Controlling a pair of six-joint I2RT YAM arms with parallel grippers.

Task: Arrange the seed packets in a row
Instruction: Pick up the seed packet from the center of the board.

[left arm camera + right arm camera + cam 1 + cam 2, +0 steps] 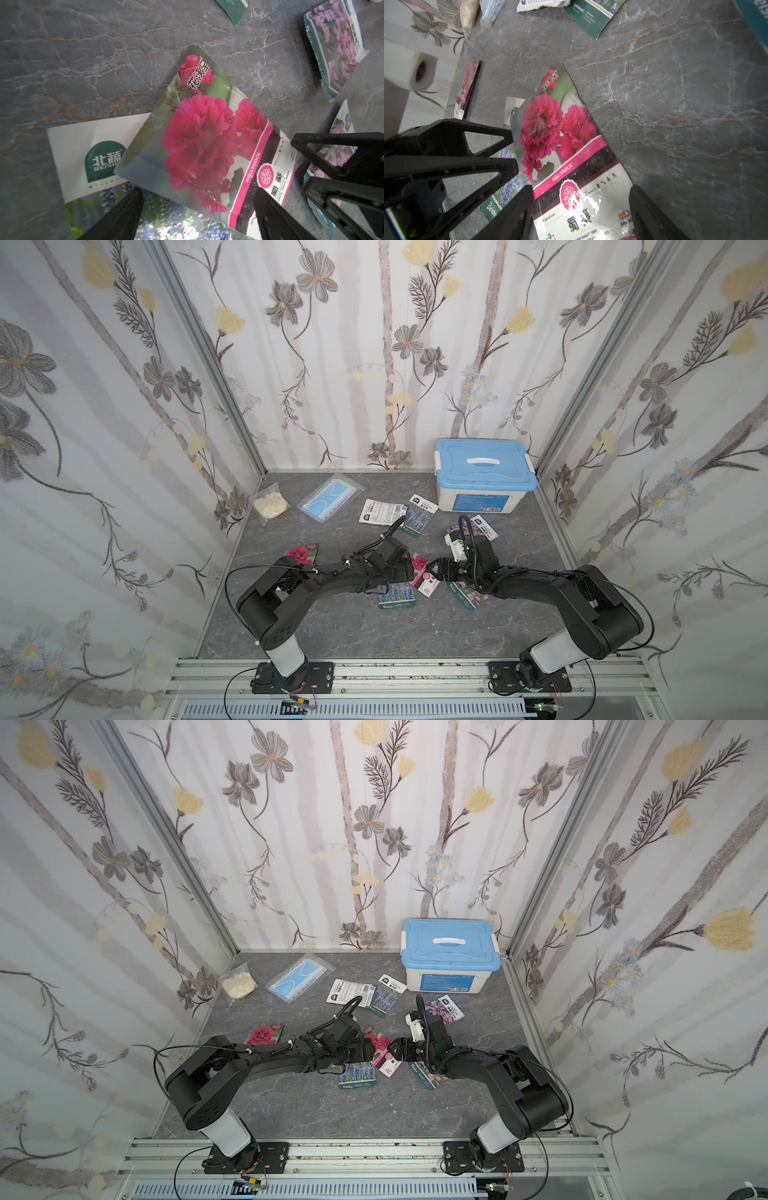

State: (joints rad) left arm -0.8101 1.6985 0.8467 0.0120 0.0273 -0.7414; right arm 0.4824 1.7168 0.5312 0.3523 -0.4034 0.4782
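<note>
Hollyhock packet (560, 145) within right pincer (580, 193) (jaws apart)

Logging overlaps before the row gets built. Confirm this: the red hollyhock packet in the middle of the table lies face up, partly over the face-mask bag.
Not right. The hollyhock packet lies face up in the middle, but partly over a lavender-blue seed packet, not the face-mask bag, which lies apart near the back wall. The left wrist view shows the overlap.

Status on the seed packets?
Left gripper open over centre hollyhock packet. Right gripper open, astride its label end. Packet lies partly on lavender packet; both grippers crowd it.
</note>
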